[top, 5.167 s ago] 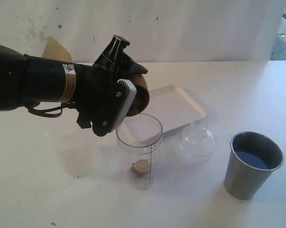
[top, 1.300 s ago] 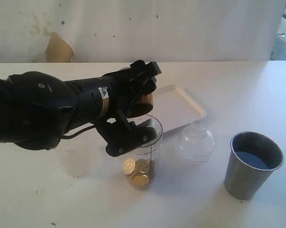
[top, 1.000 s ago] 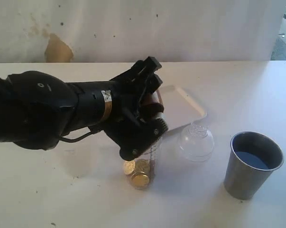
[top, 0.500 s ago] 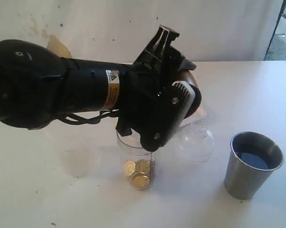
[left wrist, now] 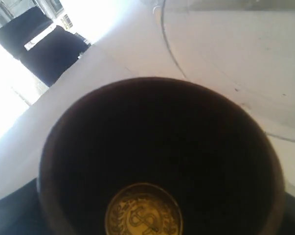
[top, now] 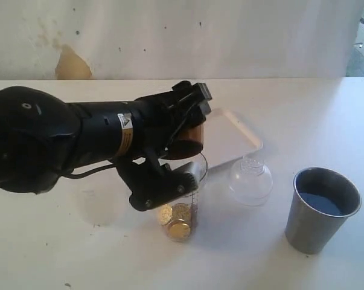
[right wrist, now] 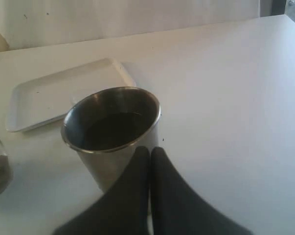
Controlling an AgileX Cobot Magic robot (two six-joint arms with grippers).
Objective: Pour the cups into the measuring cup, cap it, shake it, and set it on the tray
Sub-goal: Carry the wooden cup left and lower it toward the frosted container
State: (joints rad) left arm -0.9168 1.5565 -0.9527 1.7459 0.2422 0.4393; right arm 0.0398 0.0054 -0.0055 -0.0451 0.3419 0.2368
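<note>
My left gripper (top: 191, 128) is shut on the small brown wooden cup (top: 189, 136) and holds it tipped on its side over the rim of the clear measuring cup (top: 183, 208). Several gold coins lie in the bottom of the measuring cup. In the left wrist view the wooden cup (left wrist: 157, 147) fills the picture, with one gold coin (left wrist: 143, 213) still inside, and the fingers are hidden. The steel tumbler (top: 320, 208) stands at the right. My right gripper (right wrist: 149, 152) is shut, empty, just beside the tumbler (right wrist: 113, 127). The white tray (top: 236, 136) lies behind the measuring cup.
A clear domed lid (top: 250, 180) sits on the table between the measuring cup and the tumbler. A faint frosted cup (top: 100, 205) stands left of the measuring cup. The left arm's dark bulk covers much of the table's left side.
The left arm swung up half a second ago and has come back down, with the wooden cup again tipped at the measuring cup's rim. The measuring cup has gained coins since the earliest frame.
</note>
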